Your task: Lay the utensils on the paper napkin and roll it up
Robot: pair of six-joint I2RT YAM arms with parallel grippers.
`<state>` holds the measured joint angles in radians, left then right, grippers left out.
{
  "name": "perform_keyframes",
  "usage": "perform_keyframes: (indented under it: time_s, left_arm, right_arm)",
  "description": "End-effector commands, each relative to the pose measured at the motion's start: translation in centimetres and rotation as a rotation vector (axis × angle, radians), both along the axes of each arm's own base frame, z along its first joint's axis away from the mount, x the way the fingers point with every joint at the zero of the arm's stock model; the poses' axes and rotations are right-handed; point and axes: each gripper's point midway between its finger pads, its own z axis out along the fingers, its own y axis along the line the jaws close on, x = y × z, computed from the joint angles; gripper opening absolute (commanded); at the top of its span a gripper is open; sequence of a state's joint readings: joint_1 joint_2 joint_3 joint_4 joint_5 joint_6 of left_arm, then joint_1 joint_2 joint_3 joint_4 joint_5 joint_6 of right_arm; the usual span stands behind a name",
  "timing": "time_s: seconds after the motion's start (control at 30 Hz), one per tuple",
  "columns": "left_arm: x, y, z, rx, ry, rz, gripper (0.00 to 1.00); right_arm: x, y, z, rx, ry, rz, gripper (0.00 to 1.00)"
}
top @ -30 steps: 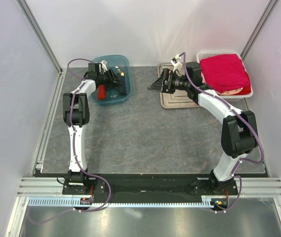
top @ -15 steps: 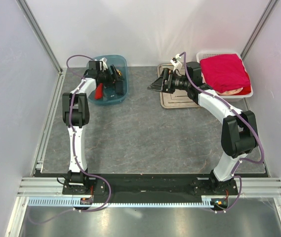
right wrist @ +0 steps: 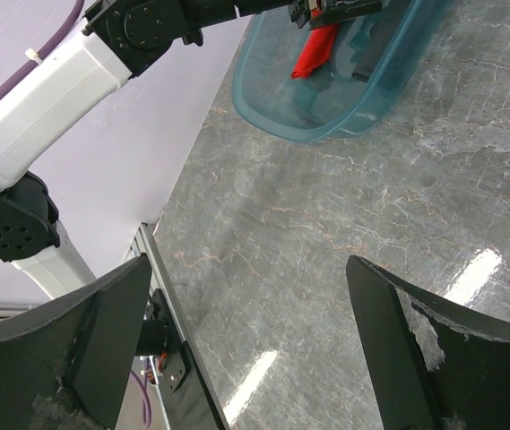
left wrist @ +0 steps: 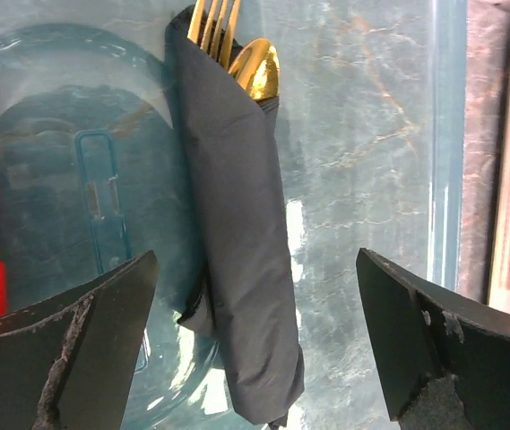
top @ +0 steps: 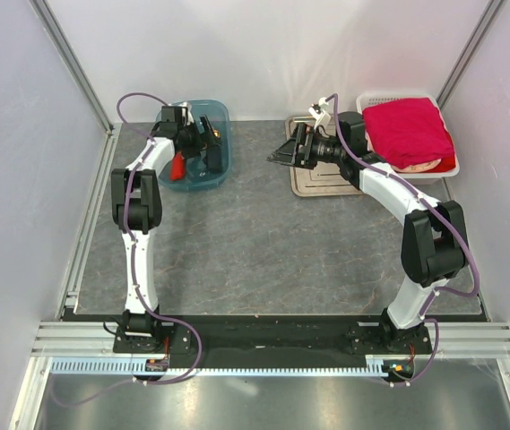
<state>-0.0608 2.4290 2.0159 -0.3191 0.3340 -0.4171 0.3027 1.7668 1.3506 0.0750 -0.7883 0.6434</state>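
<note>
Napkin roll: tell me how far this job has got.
Done: the black napkin is rolled around the gold utensils, whose tips poke out of one end, and it lies in the blue tub. In hand: nothing. The left pincer is open astride the roll without touching it. The right pincer is open and empty above the table. Left: seemingly only pulling back.

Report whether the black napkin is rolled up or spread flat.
Rolled up. The napkin lies as a narrow tube in the blue tub, with gold utensils poking out of one end.
</note>
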Motion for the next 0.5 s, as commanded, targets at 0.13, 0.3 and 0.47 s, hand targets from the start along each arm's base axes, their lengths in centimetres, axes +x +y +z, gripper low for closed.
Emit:
perform_keyframes:
  time_s: [0.13, 0.3, 0.47]
  left_arm:
    - [0.1, 1.8, 7.8, 0.188, -0.142, 0.022, 1.0]
    - [-1.4, 2.7, 14.0, 0.281, -0.224, -0.006, 1.0]
    - [-4.7, 3.0, 19.1, 0.377, -0.27, -0.114, 1.0]
  right_arm:
    - [-0.1, 0.4, 3.0, 0.033, -0.091, 0.016, 0.98]
    - [-0.4, -0.1, 3.8, 0.007, -0.125, 0.004, 0.98]
    - [-0.2, -1.9, 4.6, -0.072, -0.2, -0.064, 0.98]
